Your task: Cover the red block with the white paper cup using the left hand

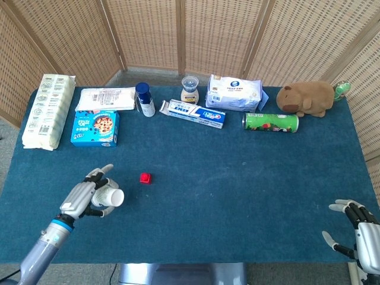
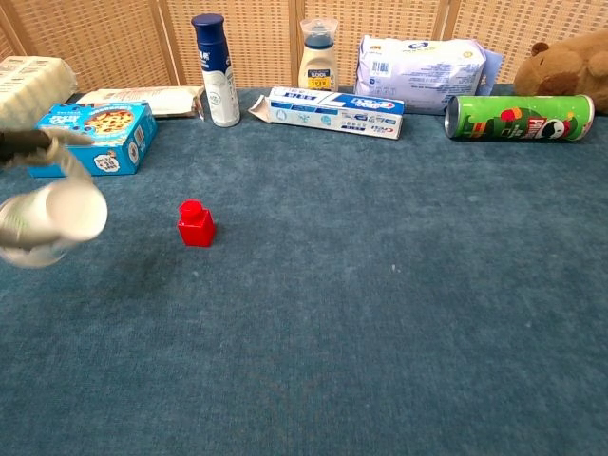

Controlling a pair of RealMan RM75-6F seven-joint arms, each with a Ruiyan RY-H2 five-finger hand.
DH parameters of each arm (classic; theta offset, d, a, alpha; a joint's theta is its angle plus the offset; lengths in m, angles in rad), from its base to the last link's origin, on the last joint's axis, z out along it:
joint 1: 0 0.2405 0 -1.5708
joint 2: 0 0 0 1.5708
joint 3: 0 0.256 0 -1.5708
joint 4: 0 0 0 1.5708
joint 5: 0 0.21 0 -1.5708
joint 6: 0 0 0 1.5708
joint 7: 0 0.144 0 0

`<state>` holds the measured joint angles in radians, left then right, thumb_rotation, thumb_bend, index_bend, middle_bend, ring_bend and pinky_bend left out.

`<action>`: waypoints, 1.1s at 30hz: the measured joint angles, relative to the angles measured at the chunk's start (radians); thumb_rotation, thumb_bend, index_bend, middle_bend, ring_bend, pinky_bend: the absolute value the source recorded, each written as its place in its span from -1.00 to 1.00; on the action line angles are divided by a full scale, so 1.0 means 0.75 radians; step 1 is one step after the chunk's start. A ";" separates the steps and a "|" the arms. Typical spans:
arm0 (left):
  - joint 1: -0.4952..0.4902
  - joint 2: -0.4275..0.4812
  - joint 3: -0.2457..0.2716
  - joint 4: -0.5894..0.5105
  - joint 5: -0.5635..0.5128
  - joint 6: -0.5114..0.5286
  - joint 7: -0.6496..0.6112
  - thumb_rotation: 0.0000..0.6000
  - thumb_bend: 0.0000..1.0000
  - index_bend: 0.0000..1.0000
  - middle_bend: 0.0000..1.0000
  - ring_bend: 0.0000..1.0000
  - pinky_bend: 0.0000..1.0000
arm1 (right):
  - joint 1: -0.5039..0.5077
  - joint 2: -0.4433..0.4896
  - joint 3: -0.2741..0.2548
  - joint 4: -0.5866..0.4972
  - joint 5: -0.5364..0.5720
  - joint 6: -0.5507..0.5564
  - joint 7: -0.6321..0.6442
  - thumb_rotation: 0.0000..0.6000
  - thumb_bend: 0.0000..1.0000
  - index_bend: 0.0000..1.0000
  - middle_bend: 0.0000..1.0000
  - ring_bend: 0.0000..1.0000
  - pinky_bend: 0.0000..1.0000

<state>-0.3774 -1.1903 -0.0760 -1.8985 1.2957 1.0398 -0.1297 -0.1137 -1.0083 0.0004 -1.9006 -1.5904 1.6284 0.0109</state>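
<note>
The white paper cup (image 1: 110,197) lies tipped on its side in the grip of the left hand (image 1: 88,199), its base turned toward the red block (image 1: 145,177). That block, small with a stud on top, sits upright on the blue tabletop (image 1: 237,196), near the cup but apart from it.

Desk (image 1: 237,202) w/ dark blue-teal felt-like cloth, fills most of both views. Behind it: folding screen (image 1: 219,35) of woven tan rattan panels in light wood frames, angled in zigzag round the back & sides of desk. Strip of grey floor (image 1: 151,76) visible btwn screen base & desk's far edge; more grey floor at lower left corner in head view. Light even, soft, bright; only faint shadows on cloth. No windows visible. Chest view: same screen across top, cloth slightly mottled.
</note>
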 measured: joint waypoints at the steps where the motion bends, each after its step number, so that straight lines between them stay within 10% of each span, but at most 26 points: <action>1: -0.006 0.006 -0.015 0.003 -0.005 -0.013 -0.062 0.67 -0.46 0.00 -0.99 -1.00 -1.00 | 0.001 -0.001 0.001 0.000 0.000 -0.001 0.000 1.00 -0.48 -0.33 -0.42 -0.56 -0.40; 18: -0.175 -0.008 -0.223 0.199 0.003 -0.418 -1.159 0.68 -0.47 0.00 -0.99 -1.00 -1.00 | 0.008 -0.012 0.006 0.018 0.022 -0.015 0.010 1.00 -0.48 -0.33 -0.42 -0.56 -0.40; 33: -0.310 -0.206 -0.249 0.449 -0.040 -0.556 -1.269 0.66 -0.47 0.00 -0.99 -1.00 -1.00 | 0.004 -0.009 0.014 0.028 0.052 -0.015 0.014 1.00 -0.48 -0.33 -0.42 -0.56 -0.40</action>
<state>-0.6100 -1.3451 -0.2624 -1.5616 1.2661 0.6228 -1.0811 -0.1104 -1.0150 0.0111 -1.8793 -1.5513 1.6168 0.0214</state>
